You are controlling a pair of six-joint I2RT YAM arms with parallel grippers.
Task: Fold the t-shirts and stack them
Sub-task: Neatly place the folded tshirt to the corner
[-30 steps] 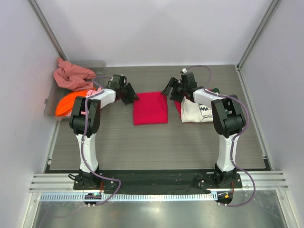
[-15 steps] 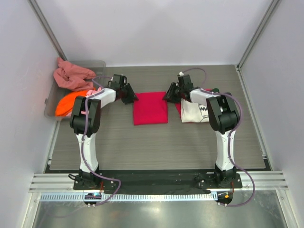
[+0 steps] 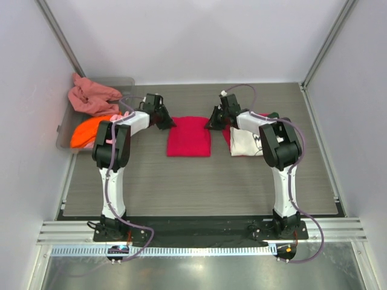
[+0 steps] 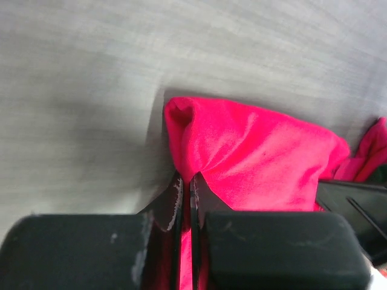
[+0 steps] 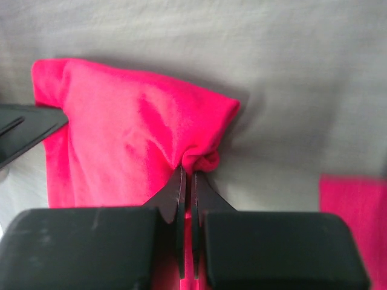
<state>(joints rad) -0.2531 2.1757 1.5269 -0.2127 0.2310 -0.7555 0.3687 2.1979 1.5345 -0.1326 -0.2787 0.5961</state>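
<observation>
A folded crimson-red t-shirt [image 3: 189,136] lies flat in the middle of the table. My left gripper [image 3: 171,124] is shut on its far left corner, and the left wrist view shows the fingertips [image 4: 186,178] pinching a fold of the red cloth [image 4: 254,157]. At the far right corner my right gripper [image 3: 210,125] is shut too. In the right wrist view its tips [image 5: 187,172] squeeze a small bunch of the red cloth [image 5: 121,133]. A cream t-shirt with dark print [image 3: 245,142] lies folded to the right, over a strip of red cloth [image 5: 354,205].
A clear grey bin [image 3: 65,134] stands at the back left, with a salmon-pink shirt [image 3: 91,96] draped over its rim and an orange one [image 3: 84,132] inside. Grey walls close in the table on three sides.
Both grippers have shut on the red shirt's far corners. The far edge has bunched up and the corners have pulled inward. The right gripper has come down onto the shirt.
</observation>
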